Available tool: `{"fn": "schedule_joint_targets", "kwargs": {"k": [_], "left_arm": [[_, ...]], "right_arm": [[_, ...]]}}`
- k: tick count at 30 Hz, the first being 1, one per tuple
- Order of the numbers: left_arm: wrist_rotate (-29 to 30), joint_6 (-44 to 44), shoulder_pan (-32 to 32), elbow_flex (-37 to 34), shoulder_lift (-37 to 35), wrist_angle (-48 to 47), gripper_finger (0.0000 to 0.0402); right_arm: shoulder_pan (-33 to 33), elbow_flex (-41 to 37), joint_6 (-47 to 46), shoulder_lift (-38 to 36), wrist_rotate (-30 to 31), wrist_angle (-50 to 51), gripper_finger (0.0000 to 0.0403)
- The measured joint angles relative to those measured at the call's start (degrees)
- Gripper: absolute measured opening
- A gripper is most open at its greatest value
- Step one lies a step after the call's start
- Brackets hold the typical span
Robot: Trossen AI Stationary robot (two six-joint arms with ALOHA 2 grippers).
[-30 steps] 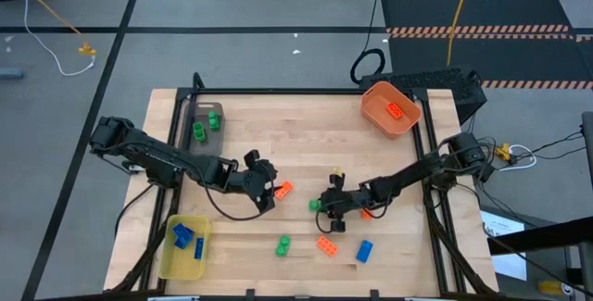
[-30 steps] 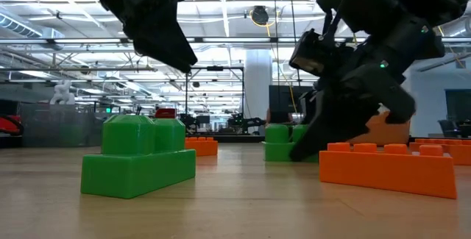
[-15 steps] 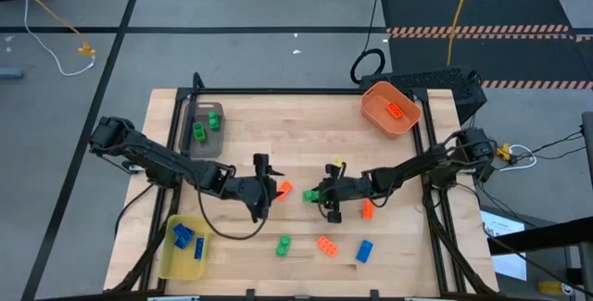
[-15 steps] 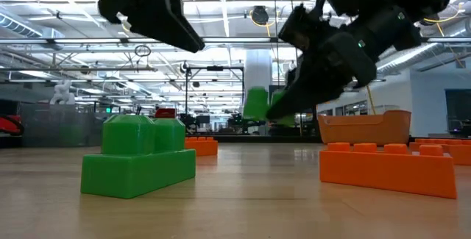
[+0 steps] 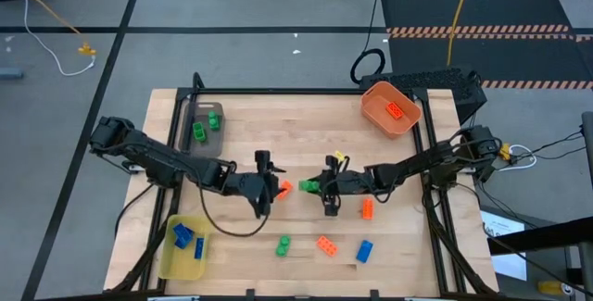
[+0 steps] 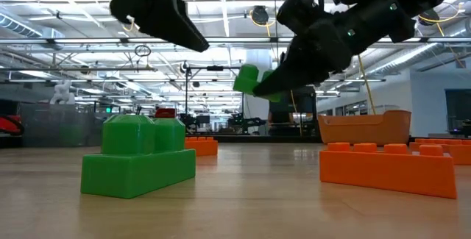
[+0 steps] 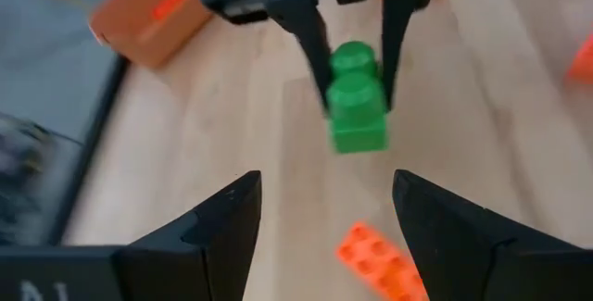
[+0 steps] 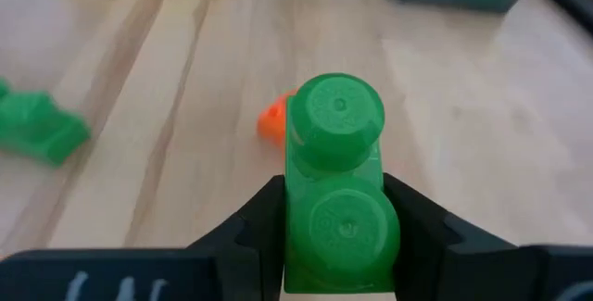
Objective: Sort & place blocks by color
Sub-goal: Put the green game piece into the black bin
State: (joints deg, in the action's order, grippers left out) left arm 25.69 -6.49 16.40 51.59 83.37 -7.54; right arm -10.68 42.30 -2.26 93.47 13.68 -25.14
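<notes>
My right gripper (image 5: 313,188) is shut on a green two-stud block (image 8: 338,190) and holds it above the table's middle. My left gripper (image 5: 271,187) faces it from the table's left, open (image 7: 326,179) and holding nothing. A small orange block (image 5: 284,188) lies flat on the table between the two grippers. More loose blocks lie nearer the near edge: an orange one (image 5: 367,209), a green one (image 5: 283,244), another orange one (image 5: 326,244) and a blue one (image 5: 364,250). My right gripper pinches the green block between its two fingers (image 8: 259,227), one on each long side wall (image 8: 295,210). The fingers come from the table's right, slanting slightly down. The block is lifted clear of the table (image 6: 250,81), and its free end sticks out past the fingertips toward the left gripper.
A grey bin (image 5: 206,123) with green blocks stands at the far left, a yellow bin (image 5: 185,244) with blue blocks at the near left, an orange bin (image 5: 391,108) with an orange block at the far right. Bare wood lies across the far middle.
My right gripper has taken the green block up off the table and carried it up and toward the table's left, closer to the left gripper. The left gripper has risen a little and stayed open.
</notes>
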Motion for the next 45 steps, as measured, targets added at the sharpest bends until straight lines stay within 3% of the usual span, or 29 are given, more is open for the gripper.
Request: {"fn": "schedule_joint_targets", "kwargs": {"k": [6,16,26,45], "left_arm": [[-5.0,8.6,-1.4,0.0,0.0,1.9,0.0244],[-4.8,6.3,-2.3,-0.1,1.4,7.4,0.0244],[-4.3,4.7,-3.7,0.0,8.0,10.9,0.0244],[-3.6,4.2,-4.5,0.0,7.7,14.4,0.0244]], "right_arm": [[0.3,0.0,4.1,0.0,2.8,-7.0,0.0119],[1.7,0.0,4.9,0.0,2.6,-10.8,0.0119],[1.6,0.1,5.0,-0.1,-0.4,-11.6,0.0119],[2.0,0.1,5.0,0.8,-0.5,-9.4,0.0119]]}}
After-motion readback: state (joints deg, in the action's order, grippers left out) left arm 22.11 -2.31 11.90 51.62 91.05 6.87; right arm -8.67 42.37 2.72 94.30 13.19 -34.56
